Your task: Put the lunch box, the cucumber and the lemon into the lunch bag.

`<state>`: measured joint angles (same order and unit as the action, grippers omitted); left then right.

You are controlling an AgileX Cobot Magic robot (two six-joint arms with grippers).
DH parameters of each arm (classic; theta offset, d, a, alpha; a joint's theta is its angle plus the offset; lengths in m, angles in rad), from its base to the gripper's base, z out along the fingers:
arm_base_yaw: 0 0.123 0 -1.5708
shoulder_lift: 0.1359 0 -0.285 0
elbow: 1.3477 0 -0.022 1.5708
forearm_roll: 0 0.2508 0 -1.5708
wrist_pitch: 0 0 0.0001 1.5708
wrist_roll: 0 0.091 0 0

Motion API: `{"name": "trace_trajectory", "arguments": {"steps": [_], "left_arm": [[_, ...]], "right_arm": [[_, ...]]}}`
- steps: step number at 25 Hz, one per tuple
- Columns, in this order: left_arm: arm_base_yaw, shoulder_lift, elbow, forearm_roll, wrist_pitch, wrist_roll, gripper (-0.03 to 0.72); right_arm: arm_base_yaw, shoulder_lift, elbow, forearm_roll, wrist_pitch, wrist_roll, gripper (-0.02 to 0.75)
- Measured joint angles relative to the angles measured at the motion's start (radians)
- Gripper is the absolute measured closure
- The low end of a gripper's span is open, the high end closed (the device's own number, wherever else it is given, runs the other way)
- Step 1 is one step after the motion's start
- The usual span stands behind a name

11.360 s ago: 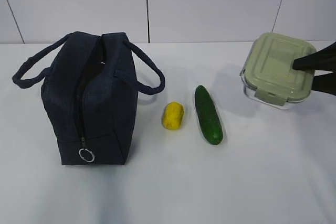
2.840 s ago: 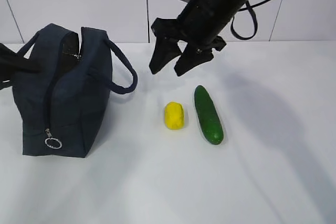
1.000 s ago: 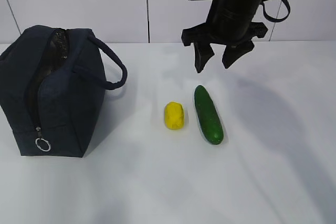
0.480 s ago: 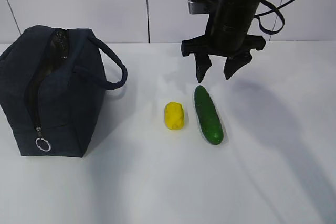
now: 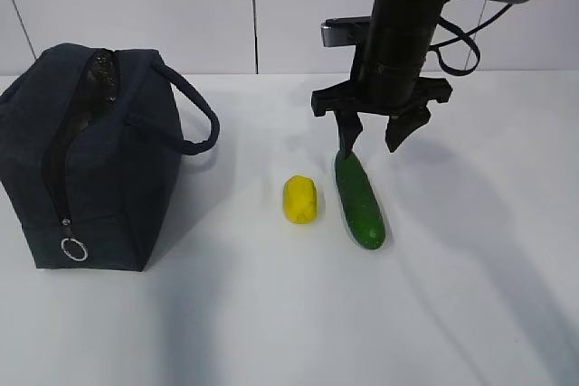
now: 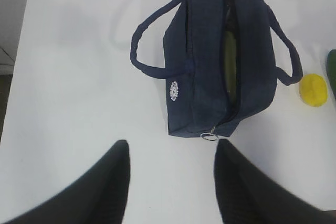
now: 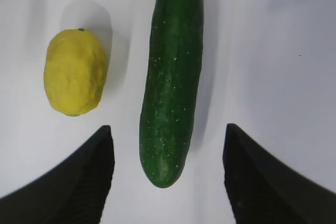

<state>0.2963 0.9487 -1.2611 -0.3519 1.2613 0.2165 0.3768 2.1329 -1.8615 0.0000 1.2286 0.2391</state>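
My right jaws [image 5: 371, 139] hang spread above the far end of the cucumber [image 5: 359, 197], one finger [image 5: 348, 138] in front of that end in the exterior view, the other finger off to its right over the bare white table [image 5: 470, 296]; I cannot tell whether either touches it. In the right wrist view the cucumber [image 7: 171, 77] lies lengthwise between my two dark fingertips [image 7: 68, 182], nothing pinched. The lemon [image 5: 300, 199] sits just beside the cucumber on its left, the two apart, both flat on the table; up close its yellow skin [image 7: 76, 72] looks rough.

Well to the left stands the lunch bag [image 5: 86, 160], dark navy, zipper run back and the silver ring pull [image 5: 74, 249] hanging low on the near end. My left jaws [image 6: 170, 182] are also spread and empty, held high over the table with the lunch bag [image 6: 210, 66] beyond them. Through the open top slit a pale green strip shows, the lunch box [image 6: 229, 56] lying inside the bag. A small white round logo [image 6: 174, 91] marks the bag's side, and both loop handles [image 6: 152, 40] flop outward.
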Motion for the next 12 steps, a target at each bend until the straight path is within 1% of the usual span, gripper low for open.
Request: {"name": "trace_trajectory", "arguments": {"steps": [5, 12], "left_arm": [[0.000, -0.029, 0.044, 0.000, 0.002, -0.004, 0.329], [0.000, -0.031, 0.045, -0.003, 0.002, -0.014, 0.329]], "right_arm": [[0.000, 0.024, -0.002, -0.005, 0.000, 0.015, 0.251], [0.000, 0.078, -0.011, -0.007, -0.002, 0.021, 0.251]]}}
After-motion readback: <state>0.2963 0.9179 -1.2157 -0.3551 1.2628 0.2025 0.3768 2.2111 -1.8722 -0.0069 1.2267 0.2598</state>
